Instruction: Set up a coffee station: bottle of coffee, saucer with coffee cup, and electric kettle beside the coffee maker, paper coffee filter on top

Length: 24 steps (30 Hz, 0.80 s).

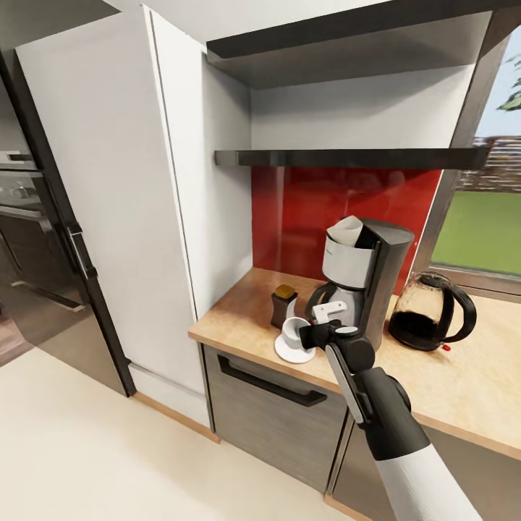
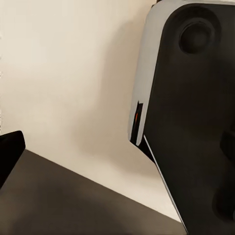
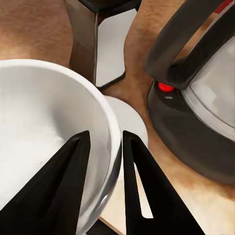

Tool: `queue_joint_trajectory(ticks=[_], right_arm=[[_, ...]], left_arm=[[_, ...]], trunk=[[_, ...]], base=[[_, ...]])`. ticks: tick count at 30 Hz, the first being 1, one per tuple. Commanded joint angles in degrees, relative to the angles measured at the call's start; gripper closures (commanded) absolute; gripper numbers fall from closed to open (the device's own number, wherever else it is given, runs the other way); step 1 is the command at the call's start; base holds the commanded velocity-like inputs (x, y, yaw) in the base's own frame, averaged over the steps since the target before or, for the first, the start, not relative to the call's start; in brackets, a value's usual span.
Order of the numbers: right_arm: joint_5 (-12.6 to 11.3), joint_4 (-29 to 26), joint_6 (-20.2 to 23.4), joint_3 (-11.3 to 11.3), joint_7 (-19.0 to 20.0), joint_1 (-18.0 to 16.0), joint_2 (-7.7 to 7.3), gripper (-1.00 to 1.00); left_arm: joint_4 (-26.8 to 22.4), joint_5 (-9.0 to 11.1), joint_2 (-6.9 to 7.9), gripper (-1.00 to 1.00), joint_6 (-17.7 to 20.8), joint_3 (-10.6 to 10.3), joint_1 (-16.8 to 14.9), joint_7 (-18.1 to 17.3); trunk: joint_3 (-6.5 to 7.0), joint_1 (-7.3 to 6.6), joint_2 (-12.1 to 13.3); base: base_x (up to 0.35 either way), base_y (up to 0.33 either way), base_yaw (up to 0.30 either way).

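We see the wooden countertop (image 1: 463, 391) with the coffee maker (image 1: 369, 282) standing on it in front of a red wall (image 1: 318, 210). A white paper coffee filter (image 1: 349, 230) sits in the top of the coffee maker. Just beside the coffee maker, on its left side in our head view, stands the bottle of coffee (image 1: 283, 305) with its tan lid. In front of that bottle is the white saucer (image 1: 293, 352), and the white coffee cup (image 1: 295, 331) is held above it. The electric kettle (image 1: 427, 312) is on the other side of the coffee maker, near the window (image 1: 485, 224). Our right gripper (image 1: 312, 335) reaches out over the counter and meets the cup. In the right wrist view the two dark fingers (image 3: 63, 181) are close together with the rim of the coffee cup (image 3: 54, 132) between them, one finger inside the cup and one outside, so the gripper is pinching the cup's wall. In that view the saucer (image 3: 128, 122) peeks out under the cup, and the dark base of the coffee maker (image 3: 196, 93) with a red button is just beside it. The left wrist view shows the pale floor (image 2: 73, 83) and a part of our own body (image 2: 191, 112), and we cannot tell how the left fingers are set
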Motion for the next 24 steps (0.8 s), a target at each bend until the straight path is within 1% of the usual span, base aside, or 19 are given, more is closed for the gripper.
queue_joint_trajectory(ticks=[1,5,7,11,17,19,24], right_arm=[[0.0,0.0,0.3,0.0,-0.1,-0.1,0.01,1.00],[0.1,1.0,0.4,0.1,-0.7,0.0,0.00,1.00],[0.0,3.3,0.4,0.2,-1.4,0.0,0.00,1.00],[0.0,4.6,0.4,0.2,-1.6,0.0,0.08,1.00],[-0.1,4.8,0.4,0.2,-1.6,0.0,0.09,1.00],[-0.1,4.8,0.4,0.2,-1.7,0.0,0.09,1.00],[-0.1,4.8,0.4,0.2,-1.7,0.0,0.09,1.00]], left_arm=[[-0.1,0.1,0.05,-1.00,0.0,0.4,0.0,-0.3],[-0.1,0.0,0.11,-1.00,0.0,0.5,0.0,-0.3],[-0.1,0.0,0.15,-1.00,0.0,0.5,0.0,-0.3],[-0.1,0.0,0.26,-1.00,0.0,0.5,0.0,-0.3],[-0.1,0.0,0.27,-1.00,0.0,0.5,0.0,-0.3],[-0.1,0.0,0.29,-1.00,0.0,0.5,0.0,-0.3],[-0.1,0.0,0.26,-1.00,-0.1,0.5,0.0,-0.3]], trunk=[[-0.06,0.01,-0.1],[-0.06,0.01,-0.1],[-0.06,0.01,-0.1],[-0.06,0.01,-0.1],[-0.06,0.01,-0.1],[-0.06,0.01,-0.1],[-0.06,0.01,-0.1]], base=[[0.000,0.000,0.000],[0.000,0.000,0.000],[0.000,0.145,-0.161],[0.000,0.258,-0.261],[0.000,0.286,-0.296],[0.000,0.161,-0.300],[0.000,0.034,-0.300]])
